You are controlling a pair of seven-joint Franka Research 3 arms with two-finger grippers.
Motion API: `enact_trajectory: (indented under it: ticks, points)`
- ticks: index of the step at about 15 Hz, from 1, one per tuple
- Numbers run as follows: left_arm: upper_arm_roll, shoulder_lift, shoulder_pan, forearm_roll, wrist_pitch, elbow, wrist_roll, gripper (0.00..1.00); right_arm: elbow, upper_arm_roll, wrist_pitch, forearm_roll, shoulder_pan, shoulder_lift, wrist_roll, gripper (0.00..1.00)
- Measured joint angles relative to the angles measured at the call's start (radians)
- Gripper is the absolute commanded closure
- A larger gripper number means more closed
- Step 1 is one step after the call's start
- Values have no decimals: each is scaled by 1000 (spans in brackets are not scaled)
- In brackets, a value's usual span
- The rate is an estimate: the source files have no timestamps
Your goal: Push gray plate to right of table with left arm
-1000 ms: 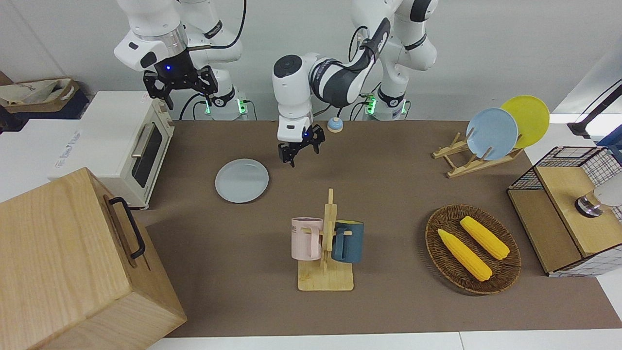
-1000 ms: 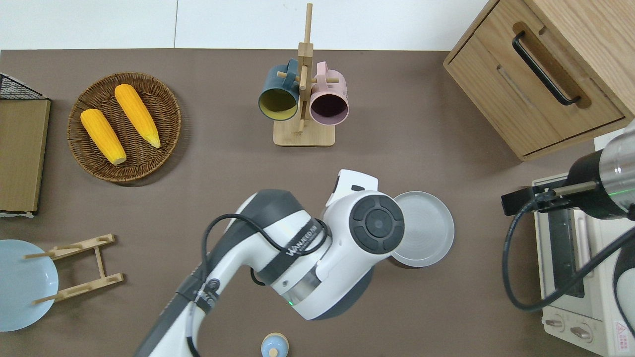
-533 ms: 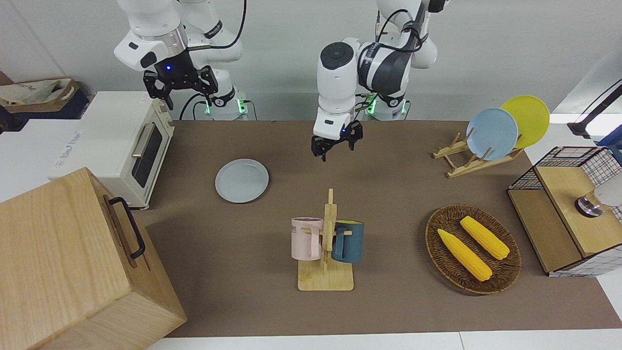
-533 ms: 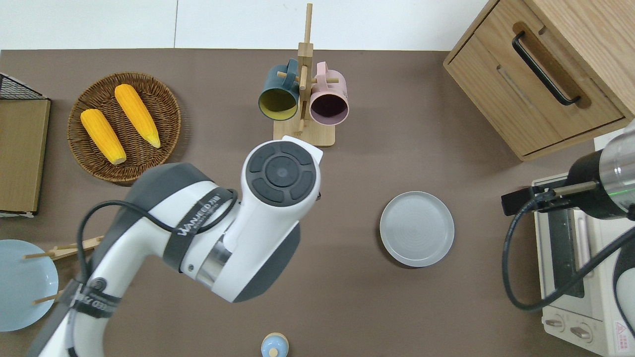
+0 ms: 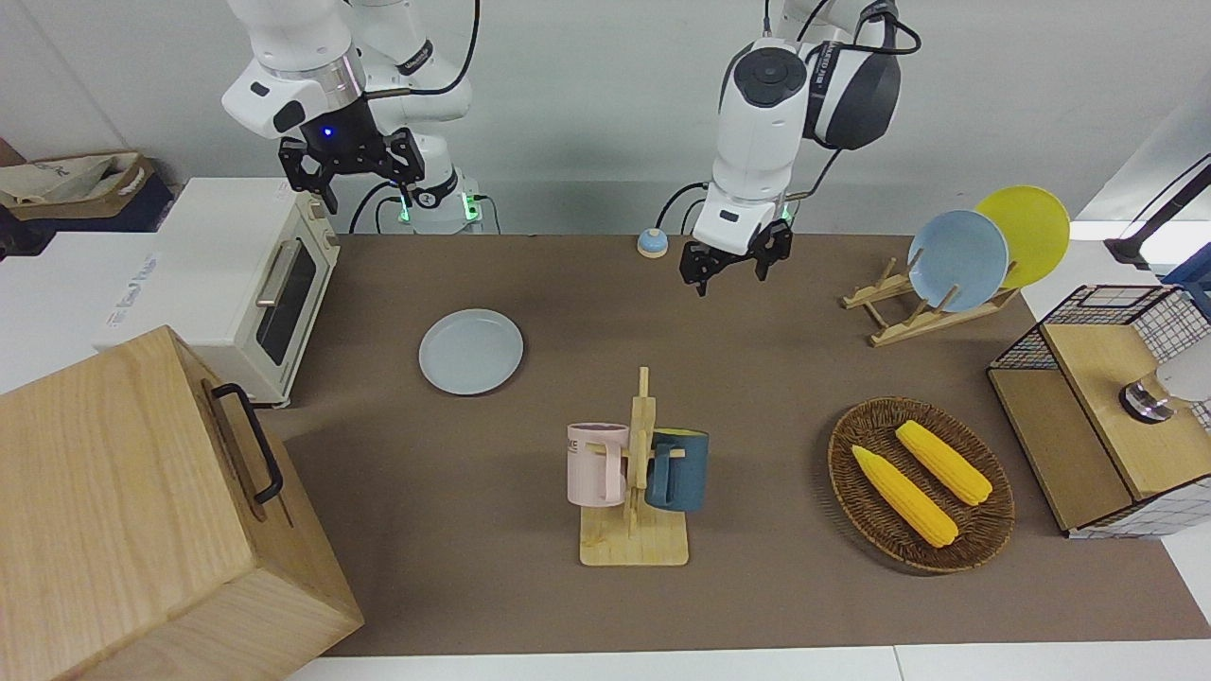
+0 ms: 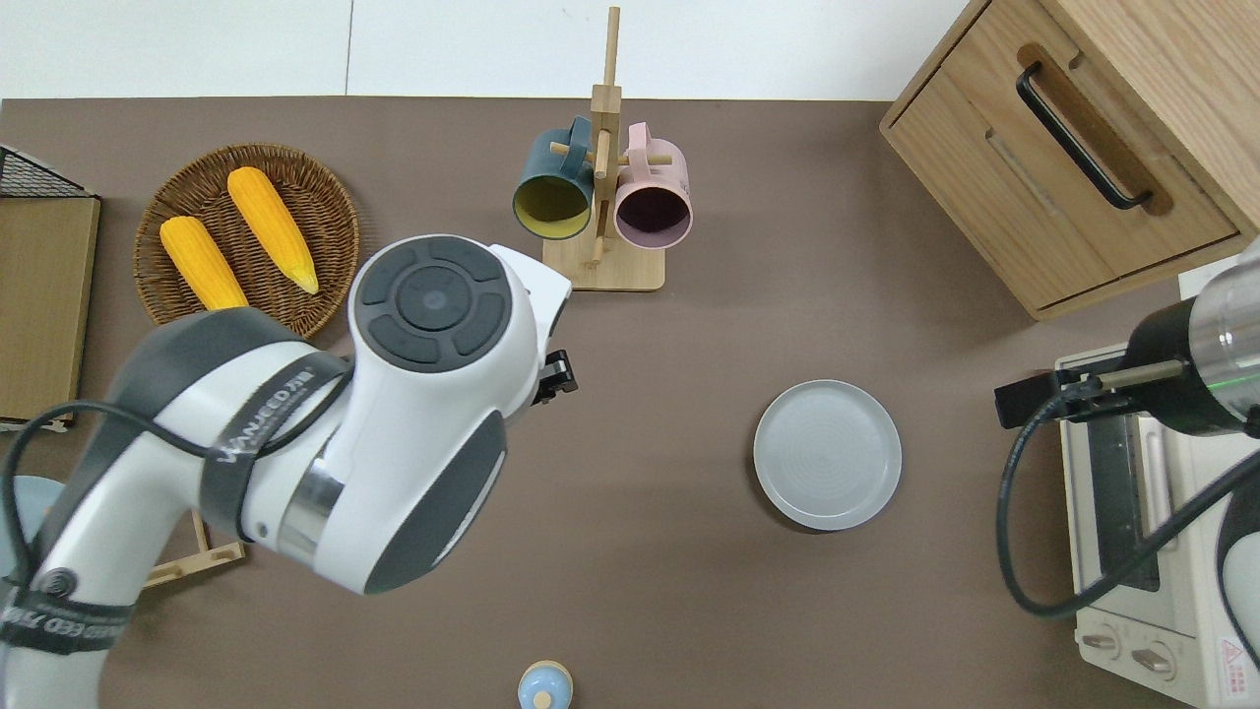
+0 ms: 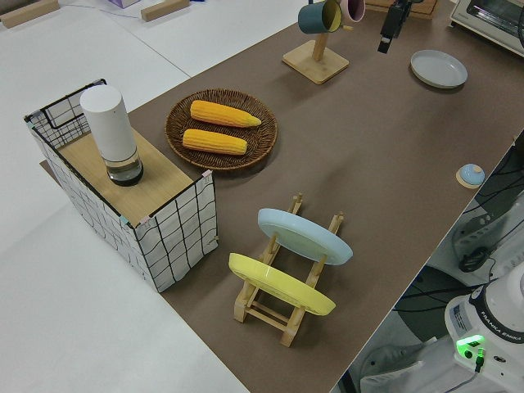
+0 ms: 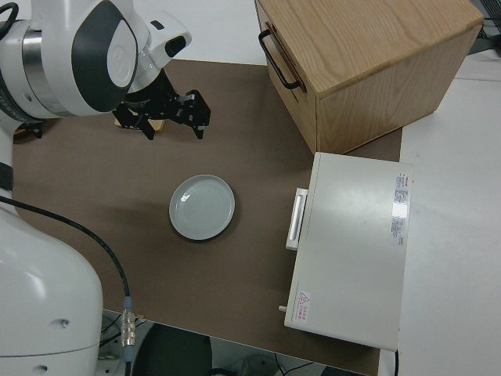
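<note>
The gray plate [image 5: 470, 351] lies flat on the brown table [image 5: 757, 378], toward the right arm's end and near the toaster oven; it also shows in the overhead view [image 6: 827, 454] and the right side view [image 8: 202, 207]. My left gripper [image 5: 728, 269] is open and empty, up in the air over bare mat near the mug rack, well apart from the plate toward the left arm's end. Its spread fingers show in the right side view [image 8: 174, 128]. In the overhead view the arm's own wrist hides most of it. My right gripper [image 5: 352, 178] is parked and open.
A mug rack [image 5: 636, 473] with a pink and a blue mug stands mid-table. A toaster oven [image 5: 255, 284] and a wooden cabinet [image 5: 142, 511] stand at the right arm's end. A corn basket [image 5: 842, 445], a plate rack [image 5: 899, 317], a wire box [image 5: 1097, 407] and a small bell [image 5: 651, 244] are there too.
My left arm has swung away from beside the gray plate toward its own end of the table and risen. The plate has stayed put. The right arm has not moved.
</note>
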Motion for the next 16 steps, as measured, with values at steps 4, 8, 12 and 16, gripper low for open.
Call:
enact_trajectory:
  ticks: [4,8,12,16]
  points:
    - [1,-46,108,-15,-19,-29,172,7,0,0,0,0,0,0,0,17]
    - [1,-86,180,-21,-19,-73,268,7,0,0,0,0,0,0,0,17]
    - [0,-126,272,-33,-16,-115,403,7,0,0,0,0,0,0,0,17]
    - [4,-181,392,-72,27,-180,557,2,0,0,0,0,0,0,0,17]
